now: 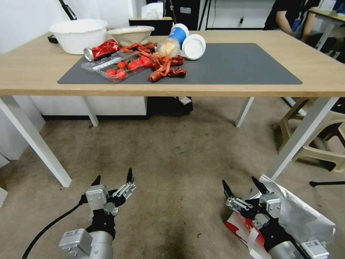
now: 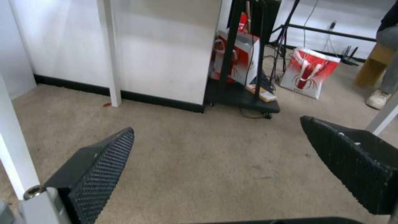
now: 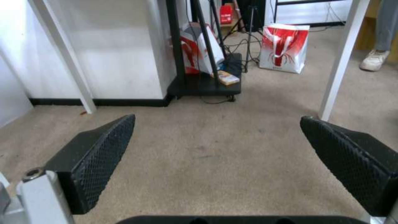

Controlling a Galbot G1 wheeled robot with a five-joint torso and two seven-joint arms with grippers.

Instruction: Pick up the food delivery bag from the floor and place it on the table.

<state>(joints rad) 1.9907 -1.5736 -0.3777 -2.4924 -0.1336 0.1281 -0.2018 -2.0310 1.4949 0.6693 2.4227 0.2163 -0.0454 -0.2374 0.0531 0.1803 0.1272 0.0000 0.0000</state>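
The food delivery bag [image 1: 302, 212], white with a red side panel and a white handle, lies tilted on the floor [image 1: 172, 154] at the lower right. My right gripper [image 1: 239, 183] hovers open by its far-left edge, and the right arm covers part of the bag. In the right wrist view the gripper [image 3: 218, 117] has only carpet between its fingers. My left gripper [image 1: 113, 174] hangs open low over the bare floor at the lower left, as its own view shows [image 2: 217, 124]. The light-wood table [image 1: 316, 57] with its dark grey mat [image 1: 244, 64] stands ahead.
Bowls, a can, a tomato tray, crayfish and cups crowd the mat's left half. White table legs [image 1: 36, 144] [image 1: 302, 133] flank the floor ahead; a beige stool [image 1: 323, 144] stands right. Past the table are a black cart [image 3: 203, 87] and another red-and-white bag [image 3: 284, 48].
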